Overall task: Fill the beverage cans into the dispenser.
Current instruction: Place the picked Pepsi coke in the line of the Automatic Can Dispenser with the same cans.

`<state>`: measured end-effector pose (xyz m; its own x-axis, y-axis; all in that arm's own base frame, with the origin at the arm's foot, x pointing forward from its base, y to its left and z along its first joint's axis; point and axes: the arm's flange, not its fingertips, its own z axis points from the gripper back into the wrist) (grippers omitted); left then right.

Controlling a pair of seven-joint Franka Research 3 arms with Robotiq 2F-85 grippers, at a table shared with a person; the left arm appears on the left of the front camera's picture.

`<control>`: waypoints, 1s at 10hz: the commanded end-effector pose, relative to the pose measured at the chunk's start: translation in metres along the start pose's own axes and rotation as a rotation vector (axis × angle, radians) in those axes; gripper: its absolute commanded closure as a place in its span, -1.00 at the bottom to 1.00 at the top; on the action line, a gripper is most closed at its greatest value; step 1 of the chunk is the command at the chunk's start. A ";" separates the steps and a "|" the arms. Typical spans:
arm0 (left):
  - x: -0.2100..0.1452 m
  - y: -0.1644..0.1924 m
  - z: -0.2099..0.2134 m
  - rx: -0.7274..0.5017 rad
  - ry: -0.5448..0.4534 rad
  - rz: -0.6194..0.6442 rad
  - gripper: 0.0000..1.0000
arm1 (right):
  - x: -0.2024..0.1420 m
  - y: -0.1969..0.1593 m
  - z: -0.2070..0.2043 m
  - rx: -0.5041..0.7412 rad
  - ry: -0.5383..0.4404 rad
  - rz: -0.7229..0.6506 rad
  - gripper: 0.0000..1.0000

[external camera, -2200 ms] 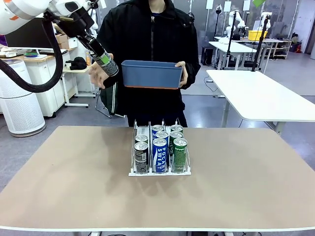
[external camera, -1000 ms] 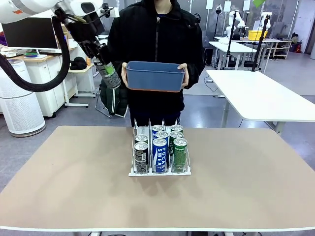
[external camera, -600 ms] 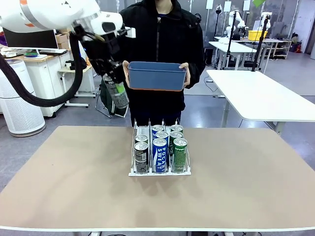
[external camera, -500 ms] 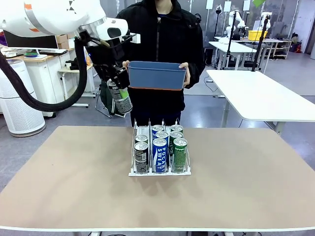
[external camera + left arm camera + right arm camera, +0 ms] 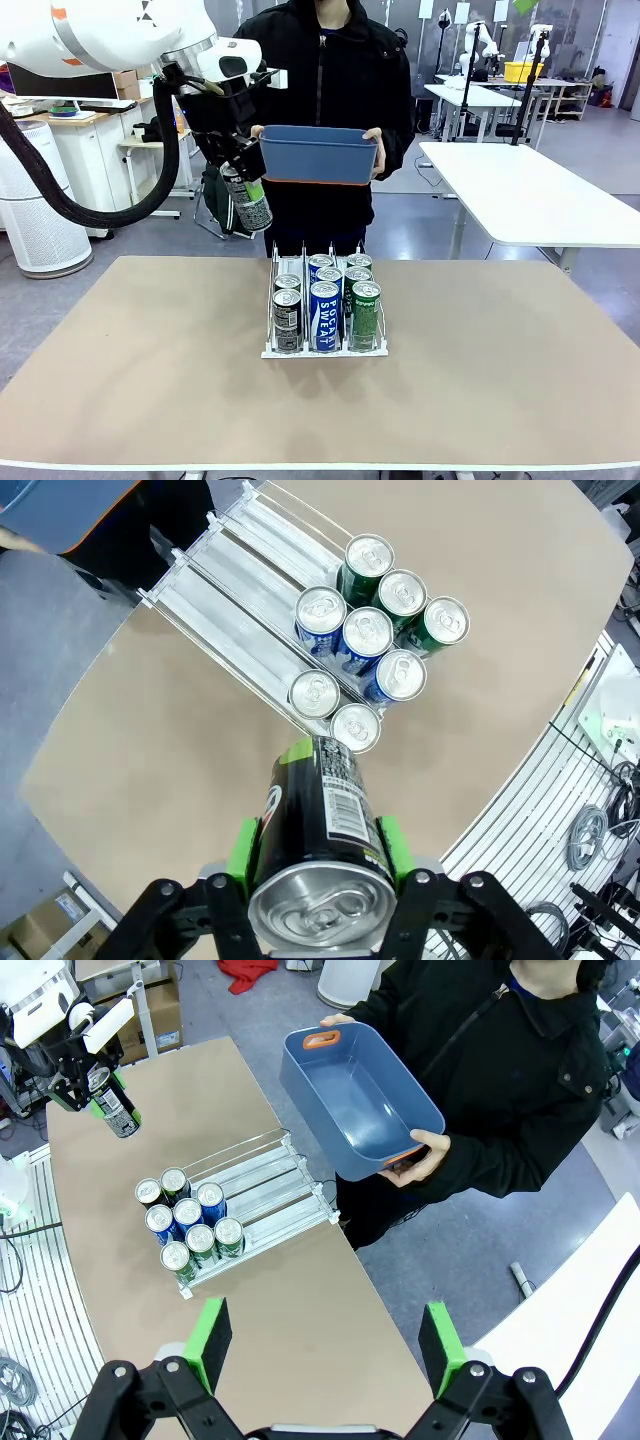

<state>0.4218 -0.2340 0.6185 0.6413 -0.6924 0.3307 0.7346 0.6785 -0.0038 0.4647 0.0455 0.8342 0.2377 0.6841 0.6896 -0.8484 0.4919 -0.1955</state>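
My left gripper is shut on a dark can with green markings, tilted in the air above the table, up and to the left of the dispenser's far end. The left wrist view has this can between green pads, over the table's edge near the dispenser. The dispenser stands mid-table with several cans at its front: dark ones left, blue middle, green right. My right gripper hangs open high over the table, looking down on the dispenser.
A person at the far side holds a blue bin in both hands at chest height; its inside looks bare. The tan table has free room on both sides of the rack. White tables stand behind on the right.
My left arm has carried the can from high at the left of the bin down and to the right, toward the rack's far end. The person drew the bin in slightly.
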 end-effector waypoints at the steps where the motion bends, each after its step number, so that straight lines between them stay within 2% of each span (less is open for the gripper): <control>1: 0.000 0.001 0.001 0.000 -0.003 0.002 -0.16 | 0.000 0.001 0.000 -0.005 0.010 0.005 -1.00; 2: 0.009 0.000 0.003 -0.012 -0.002 0.066 -0.16 | 0.000 0.001 0.000 -0.005 0.010 0.005 -1.00; 4: 0.019 -0.025 -0.011 0.026 0.025 0.201 -0.16 | 0.000 0.001 0.000 -0.005 0.010 0.005 -1.00; 5: 0.020 -0.039 -0.018 0.050 0.036 0.208 -0.16 | 0.000 0.001 0.000 -0.005 0.010 0.005 -1.00; 8: 0.014 -0.084 -0.043 0.012 0.068 0.108 -0.16 | 0.000 0.001 0.000 -0.005 0.010 0.005 -1.00; 10: 0.006 -0.100 -0.054 -0.010 0.087 0.074 -0.16 | 0.000 0.001 0.000 -0.005 0.010 0.005 -1.00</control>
<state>0.3691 -0.3267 0.5741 0.7264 -0.6472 0.2312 0.6718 0.7396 -0.0404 0.4648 0.0456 0.8344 0.2375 0.6842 0.6896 -0.8483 0.4919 -0.1959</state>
